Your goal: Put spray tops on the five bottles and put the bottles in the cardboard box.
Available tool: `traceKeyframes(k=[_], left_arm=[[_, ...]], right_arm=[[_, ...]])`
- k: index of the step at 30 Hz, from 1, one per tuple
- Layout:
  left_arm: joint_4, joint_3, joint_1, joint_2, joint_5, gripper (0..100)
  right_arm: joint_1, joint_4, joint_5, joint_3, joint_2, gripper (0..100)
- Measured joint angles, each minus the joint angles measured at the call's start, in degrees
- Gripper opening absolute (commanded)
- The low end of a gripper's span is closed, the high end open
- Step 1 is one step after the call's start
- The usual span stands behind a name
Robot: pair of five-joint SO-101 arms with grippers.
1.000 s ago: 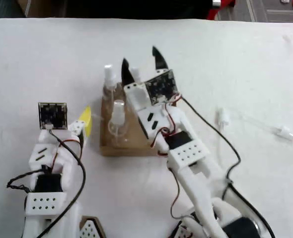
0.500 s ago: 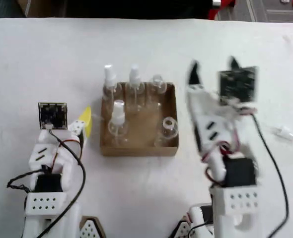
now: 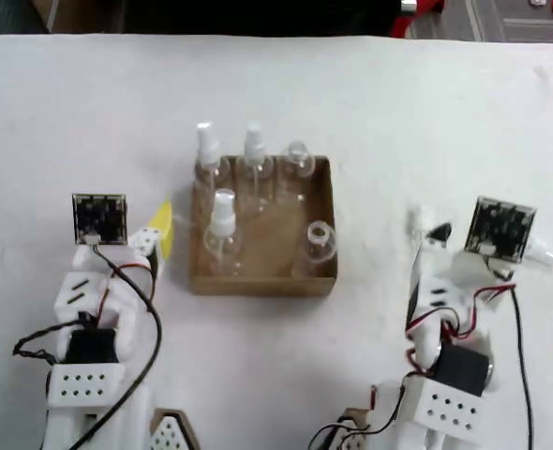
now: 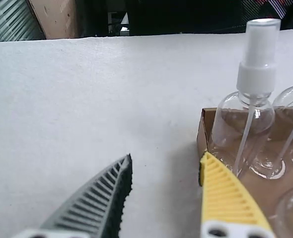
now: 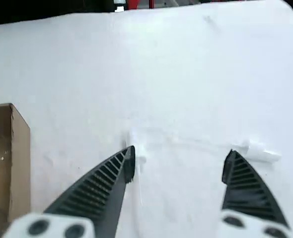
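The cardboard box (image 3: 330,220) sits mid-table holding five clear bottles. Three carry white spray tops, one of them the bottle (image 3: 222,232) at the box's near left; the two at the right have bare necks. Two loose spray tops lie on the table to the right: one (image 3: 417,222), the other (image 3: 539,249). My right gripper (image 3: 480,242) (image 5: 180,153) hangs open over the table between them, one spray top (image 5: 136,154) beside a black finger, the other (image 5: 256,150) by its second finger. My left gripper (image 3: 138,232) (image 4: 164,166) stands open just left of the box (image 4: 203,130), near a topped bottle (image 4: 253,104).
White cloth covers the table (image 3: 398,103). The table's far edge meets a dark background. Both arm bases stand at the near edge, left and right of the box.
My right arm has pulled back from above the box and swung right, coming down over the loose spray tops. The left arm has stayed still.
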Motion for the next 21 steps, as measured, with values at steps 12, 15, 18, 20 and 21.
traceKeyframes(k=[12, 15, 18, 20, 21], left_arm=[[0.00, 0.00, 0.00, 0.00, 0.00, 21], [0.00, 0.00, 0.00, 0.00, 0.00, 21], [0.00, 0.00, 0.00, 0.00, 0.00, 21], [0.00, 0.00, 0.00, 0.00, 0.00, 21], [0.00, 0.00, 0.00, 0.00, 0.00, 21]], right_arm=[[0.44, -10.46, -4.48, 23.65, -19.08, 25.9], [0.44, -9.85, -4.48, 23.65, -21.27, 25.9], [0.44, -9.85, -4.48, 23.65, -21.27, 25.9], [0.44, -9.85, -4.48, 23.65, -21.27, 25.9], [0.44, -9.85, -4.48, 23.65, -21.27, 25.8]])
